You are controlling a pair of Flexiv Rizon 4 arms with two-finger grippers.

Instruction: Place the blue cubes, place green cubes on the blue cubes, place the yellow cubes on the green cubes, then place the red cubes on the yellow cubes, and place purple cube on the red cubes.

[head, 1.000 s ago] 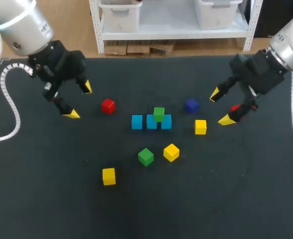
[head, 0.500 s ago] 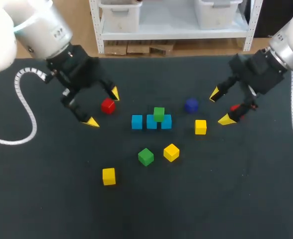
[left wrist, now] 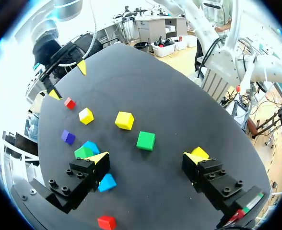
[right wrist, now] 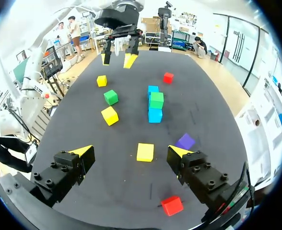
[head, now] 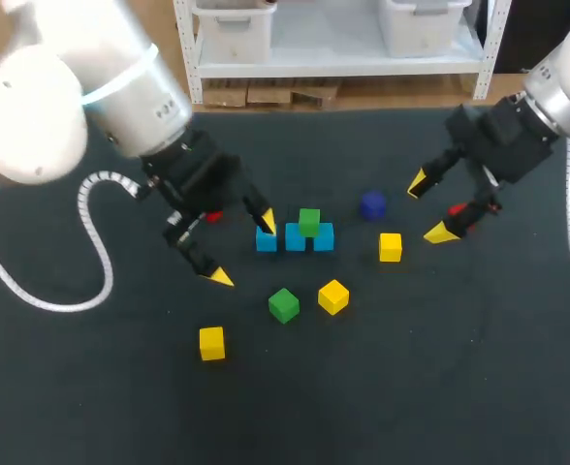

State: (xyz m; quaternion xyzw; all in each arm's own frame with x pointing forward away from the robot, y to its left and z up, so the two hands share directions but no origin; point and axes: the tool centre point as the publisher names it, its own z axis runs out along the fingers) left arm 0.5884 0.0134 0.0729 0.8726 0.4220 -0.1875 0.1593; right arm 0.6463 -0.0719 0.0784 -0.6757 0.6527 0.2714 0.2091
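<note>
head view, my left gripper (head: 245,250) spread wide, one tip just beside a blue cube (head: 264,242), my right gripper (head: 428,207) spread too, yellow cube (head: 391,247) near one tip

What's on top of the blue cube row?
One green cube, over the middle and right blue cubes. A fingertip of the left hand hides part of the left one's top.
</note>
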